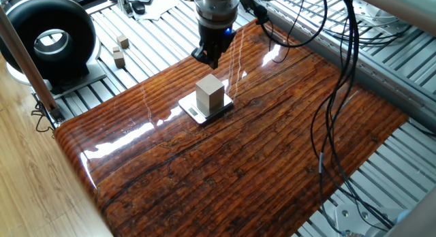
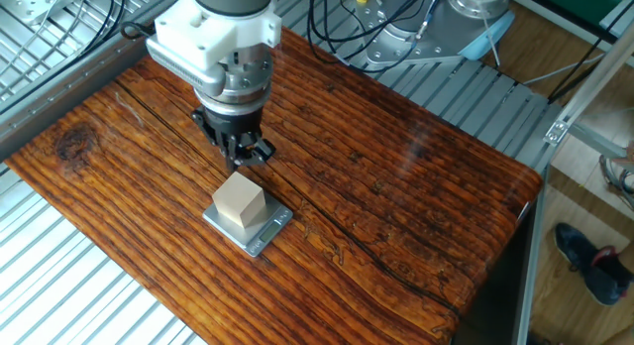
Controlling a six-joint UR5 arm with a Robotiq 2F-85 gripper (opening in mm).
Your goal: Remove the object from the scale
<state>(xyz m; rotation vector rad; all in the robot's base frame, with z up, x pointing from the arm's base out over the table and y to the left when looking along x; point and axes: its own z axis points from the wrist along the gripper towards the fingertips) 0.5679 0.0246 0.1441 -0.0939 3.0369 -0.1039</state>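
We find the object (image 2: 239,202) seated squarely on the scale (image 2: 265,233), untouched. The tool (image 2: 241,156) hovers just beyond the scale, fingers narrow and empty. We judge the approach step in hand; next, centring over the object and opening wider.

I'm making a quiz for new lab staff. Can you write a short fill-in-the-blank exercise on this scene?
1. The cube sits on top of the ____.
2. The tool touches ____ of the things on the board.
3. Two small cubes lie off the board, near a black ____.

Missing words: scale; none; ring
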